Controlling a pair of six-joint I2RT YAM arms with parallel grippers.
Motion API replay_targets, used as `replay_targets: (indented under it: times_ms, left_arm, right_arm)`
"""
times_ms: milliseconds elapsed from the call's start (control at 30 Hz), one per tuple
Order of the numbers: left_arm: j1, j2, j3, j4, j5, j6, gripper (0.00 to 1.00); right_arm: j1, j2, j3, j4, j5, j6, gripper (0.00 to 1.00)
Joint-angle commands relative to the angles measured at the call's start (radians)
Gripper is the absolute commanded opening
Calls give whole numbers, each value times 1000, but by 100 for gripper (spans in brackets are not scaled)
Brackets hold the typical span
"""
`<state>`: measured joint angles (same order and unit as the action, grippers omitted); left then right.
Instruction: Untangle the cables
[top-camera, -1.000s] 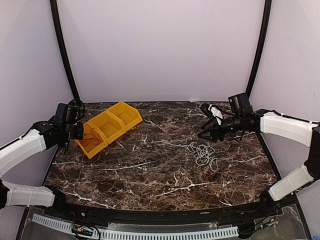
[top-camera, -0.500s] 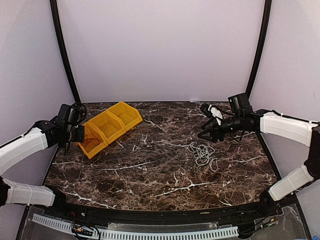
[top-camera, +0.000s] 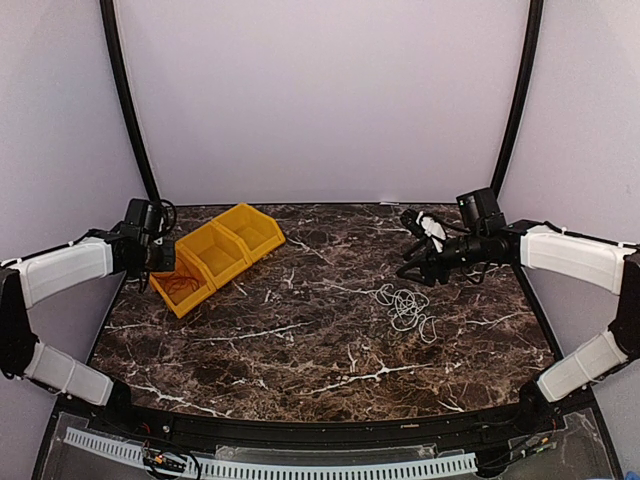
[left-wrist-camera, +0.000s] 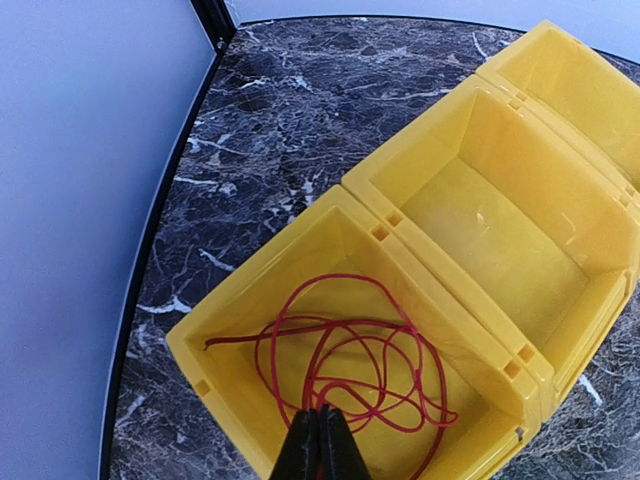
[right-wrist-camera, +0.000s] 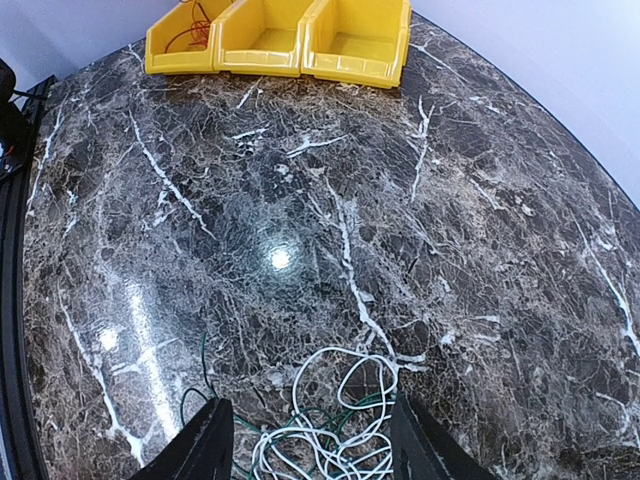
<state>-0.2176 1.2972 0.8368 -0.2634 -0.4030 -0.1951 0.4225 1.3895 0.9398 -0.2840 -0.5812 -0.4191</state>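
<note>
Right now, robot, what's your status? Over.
Left gripper shut above red cable in yellow bin. Right gripper open over white cable on table. Nothing blocking.

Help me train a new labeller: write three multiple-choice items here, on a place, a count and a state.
1. Which bin of the yellow plastic bin row holds the thin red cable? A leftmost in the top view; B middle; C rightmost.
2. How many bins form that row? A two; B three; C four.
3. The right gripper is: A open; B shut on the red cable; C shut on a bin.
Answers: A, the red coil lies in that end bin; B, three sit side by side; A, its jaws stand apart above the white cable tangle.
</note>
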Motion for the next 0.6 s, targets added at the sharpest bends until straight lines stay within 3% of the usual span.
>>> replay_targets:
  times_ms: [0,300,567]
  left_arm:
    - [29,59,55,1,91,-46,0]
    - [51,129,35,-10,152,-59,0]
    - [58,119,72,-96,218,-83,18]
  right_arm:
    - [-5,5,-12,24,2,-20,55]
    - [-5,16,-12,19,12,-33,56]
    - [-5,20,-10,17,14,-37,56]
